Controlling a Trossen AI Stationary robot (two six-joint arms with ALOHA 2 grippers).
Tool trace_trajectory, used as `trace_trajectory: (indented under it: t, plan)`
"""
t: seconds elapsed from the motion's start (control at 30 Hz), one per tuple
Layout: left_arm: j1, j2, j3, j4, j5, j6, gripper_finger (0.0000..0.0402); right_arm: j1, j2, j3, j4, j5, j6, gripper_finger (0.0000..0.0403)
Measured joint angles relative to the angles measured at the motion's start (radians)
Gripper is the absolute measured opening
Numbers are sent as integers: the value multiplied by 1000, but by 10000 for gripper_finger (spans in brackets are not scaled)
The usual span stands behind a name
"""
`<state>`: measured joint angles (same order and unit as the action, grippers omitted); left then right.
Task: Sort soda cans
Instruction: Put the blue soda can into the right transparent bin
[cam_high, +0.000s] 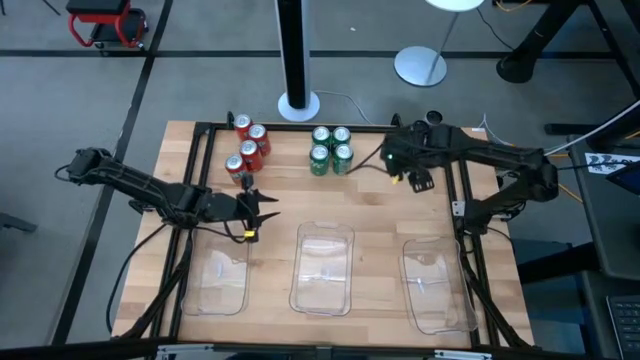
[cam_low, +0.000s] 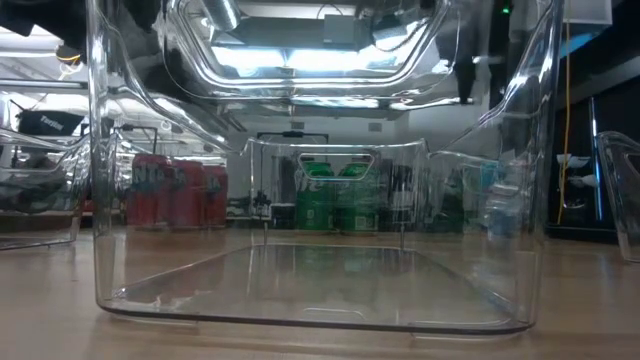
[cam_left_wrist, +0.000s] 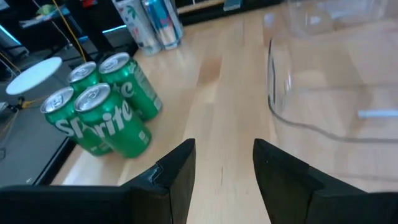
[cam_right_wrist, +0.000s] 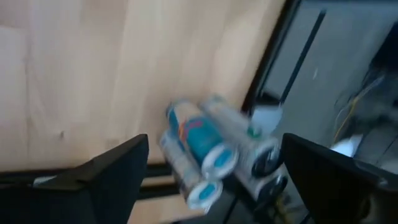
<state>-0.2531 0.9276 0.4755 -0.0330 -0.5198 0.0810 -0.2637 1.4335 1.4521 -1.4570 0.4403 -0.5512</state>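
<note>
Progress: red cylindrical soda cans (cam_high: 247, 146), green cans (cam_high: 331, 149) and silver-blue cans (cam_right_wrist: 214, 152) grouped by colour on tabletop (cam_high: 370, 215)
Remaining: three clear plastic rectangular trays (cam_high: 322, 268) hold nothing
Left end effector (cam_high: 262, 211): fingers apart, holding nothing
Right end effector (cam_high: 417, 168): fingers wide apart, over silver-blue cans

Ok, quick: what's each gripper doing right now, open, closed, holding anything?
Left gripper: open, empty, over bare wood.
Right gripper: open wide, holding nothing, at the silver-blue cylindrical metal cans.

Overhead downward; table-level view through tray (cam_low: 130, 200)
</note>
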Motion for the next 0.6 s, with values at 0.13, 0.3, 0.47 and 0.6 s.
trace_trajectory:
  t: [0.13,0.3,0.47,0.6]
  plan:
    - [7,0,0,-32,0,29,153,-72,0,0,-60,4,51,356]
    - [39,0,0,-58,0,83,153,-142,-13,-2,-114,33,84,356]
    - [79,0,0,-61,-1,137,153,-214,-24,-53,-108,33,79,356]
    - [105,0,0,-61,0,164,153,-280,-32,-105,-78,31,61,356]
